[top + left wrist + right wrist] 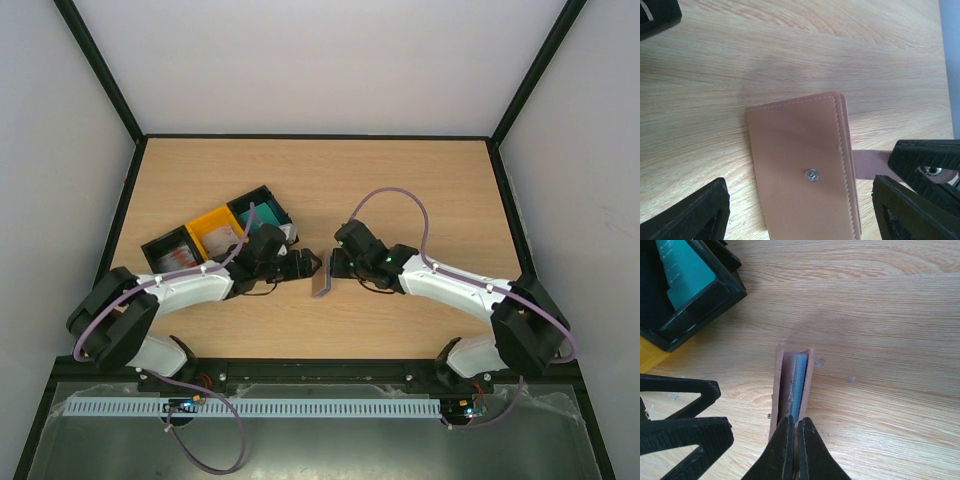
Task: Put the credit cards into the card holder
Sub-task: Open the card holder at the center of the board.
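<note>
Left gripper (799,207): released, its black fingers (695,215) spread wide on either side of the card holder and touching neither face.
Right gripper (793,435): clenched, its two black fingers pinched together on the strap of the card holder.
Card holder (800,165): small flat tan-brown leather-like pouch with stitched edges and a metal stud on its face; it is near the middle of the desk, between the two grippers, tipped up on edge rather than lying flat.
Card in holder (799,382): thin pale blue-grey card sitting between the pouch's two leaves, seen edge-on from the right wrist.
Trays (170,250): row of three open trays at the left of the holder, black, yellow, black, set at a slant.
Cards in trays: red-and-white cards (178,256) in the near black tray, pale cards (226,238) in the yellow one, teal card (685,275) in the far black one.
Desk (420,190): light wood-grain top.
</note>
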Controlling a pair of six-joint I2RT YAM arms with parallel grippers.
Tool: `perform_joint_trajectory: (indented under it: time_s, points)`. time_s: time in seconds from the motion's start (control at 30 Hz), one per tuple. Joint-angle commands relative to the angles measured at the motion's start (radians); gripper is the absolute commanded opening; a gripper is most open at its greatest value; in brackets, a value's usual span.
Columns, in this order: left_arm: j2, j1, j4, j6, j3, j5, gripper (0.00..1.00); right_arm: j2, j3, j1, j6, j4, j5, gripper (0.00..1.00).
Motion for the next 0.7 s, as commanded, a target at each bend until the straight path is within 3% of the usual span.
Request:
perform_joint_trajectory:
  time_s: [0.0, 0.67]
  points:
    - [-0.04, 0.014, 0.012, -0.008, 0.002, -0.005, 0.79, -0.032, 0.024, 0.0, -0.014, -0.011, -0.017, 0.02]
    - [0.068, 0.016, -0.048, 0.049, 0.054, 0.051, 0.84, -0.027, 0.018, 0.0, -0.018, -0.004, -0.01, 0.02]
